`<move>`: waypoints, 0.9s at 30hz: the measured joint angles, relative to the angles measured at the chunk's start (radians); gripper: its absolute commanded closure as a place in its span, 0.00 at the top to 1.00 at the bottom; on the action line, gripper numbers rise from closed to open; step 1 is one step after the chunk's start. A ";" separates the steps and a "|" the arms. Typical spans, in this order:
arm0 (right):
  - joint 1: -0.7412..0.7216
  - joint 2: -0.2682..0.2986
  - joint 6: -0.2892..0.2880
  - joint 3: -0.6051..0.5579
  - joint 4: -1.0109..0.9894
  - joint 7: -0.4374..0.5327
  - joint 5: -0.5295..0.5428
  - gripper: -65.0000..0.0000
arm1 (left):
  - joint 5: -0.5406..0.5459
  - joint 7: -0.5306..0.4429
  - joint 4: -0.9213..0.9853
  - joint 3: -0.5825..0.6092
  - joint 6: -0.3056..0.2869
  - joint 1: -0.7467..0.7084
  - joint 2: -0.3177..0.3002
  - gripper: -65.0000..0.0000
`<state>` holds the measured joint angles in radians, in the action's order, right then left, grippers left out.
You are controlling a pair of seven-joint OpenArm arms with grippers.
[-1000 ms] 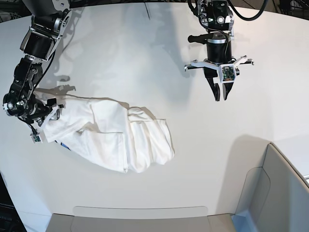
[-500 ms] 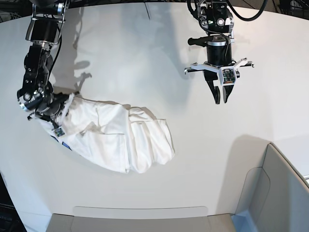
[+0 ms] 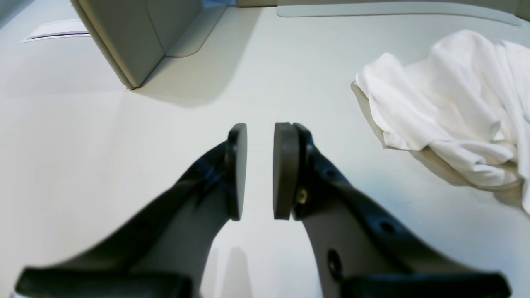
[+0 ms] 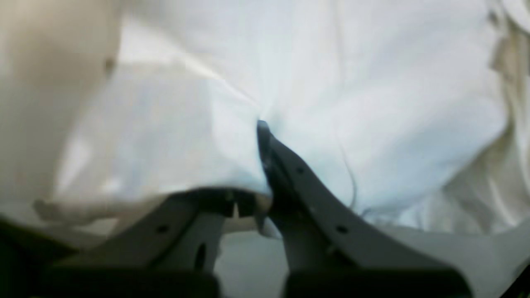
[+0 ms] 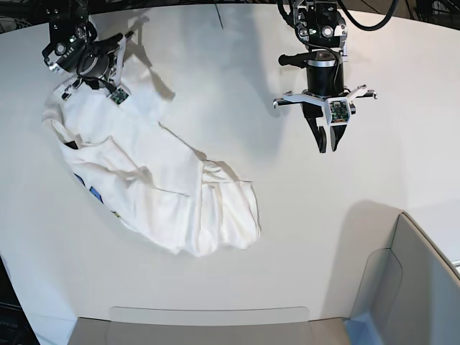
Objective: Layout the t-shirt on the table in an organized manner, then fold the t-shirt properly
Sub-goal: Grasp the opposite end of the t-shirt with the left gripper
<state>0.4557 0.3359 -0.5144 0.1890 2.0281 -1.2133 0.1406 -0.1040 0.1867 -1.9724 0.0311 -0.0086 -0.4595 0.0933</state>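
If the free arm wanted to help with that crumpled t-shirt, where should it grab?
Probably the bunched end of the t-shirt nearest the left gripper, coming from above on that side. The folds there stand up off the table, giving the fingers an edge, opposite the right gripper's hold.

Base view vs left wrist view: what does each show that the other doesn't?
Base only: the right gripper, shut on one end of the t-shirt and holding it raised, plus the blue print at the shirt's edge and the table's curved far edge. Left wrist only: a close look at the left gripper, its fingers slightly apart with nothing between them. Both: the crumpled end of the shirt, the white table, the grey bin wall.
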 measured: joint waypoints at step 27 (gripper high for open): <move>0.027 -0.097 0.002 0.243 -0.002 -0.013 0.001 0.00 | 0.000 0.887 0.127 0.246 -0.181 0.478 -0.049 0.53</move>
<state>0.4828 0.2386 -0.5121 0.4316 2.0266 -1.2263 0.1417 -0.1043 1.0733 -1.8454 0.2771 -0.1898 0.0181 0.0441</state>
